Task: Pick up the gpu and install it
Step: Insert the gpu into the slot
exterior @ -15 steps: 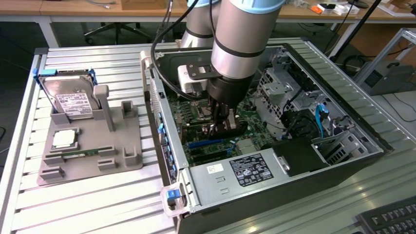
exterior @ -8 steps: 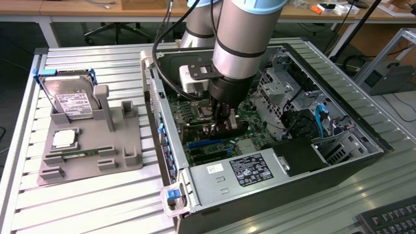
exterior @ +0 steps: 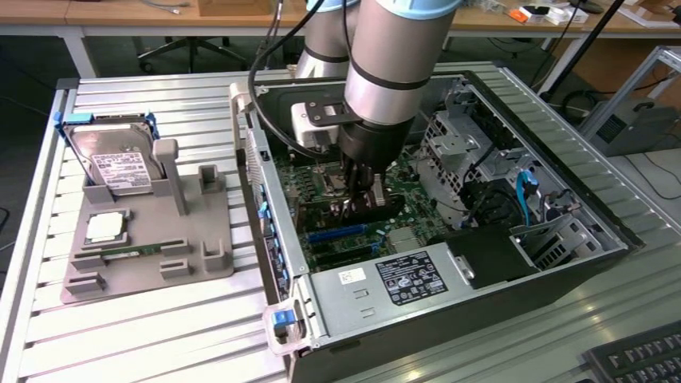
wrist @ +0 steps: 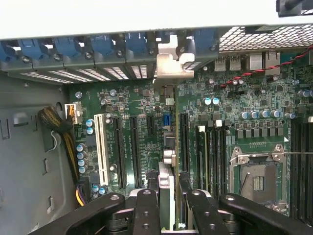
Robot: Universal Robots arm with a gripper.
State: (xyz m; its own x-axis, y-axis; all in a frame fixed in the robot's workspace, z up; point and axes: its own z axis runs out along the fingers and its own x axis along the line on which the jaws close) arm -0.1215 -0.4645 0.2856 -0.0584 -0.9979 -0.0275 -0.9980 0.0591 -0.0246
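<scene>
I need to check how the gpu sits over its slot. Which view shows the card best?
The wrist view: the gpu runs edge-on from the gripper to its bracket at the case's rear wall. In the exterior view, the arm hides most of the card.

So the open PC case (exterior: 447,199) sits toward the worktop's (exterior: 159,343) exterior-view right edge, parts stand (exterior: 149,239) near the left edge. The claw (exterior: 360,199) is down inside the case holding the gpu (wrist: 166,147) edge-on over the motherboard (wrist: 220,127) slots.
</scene>
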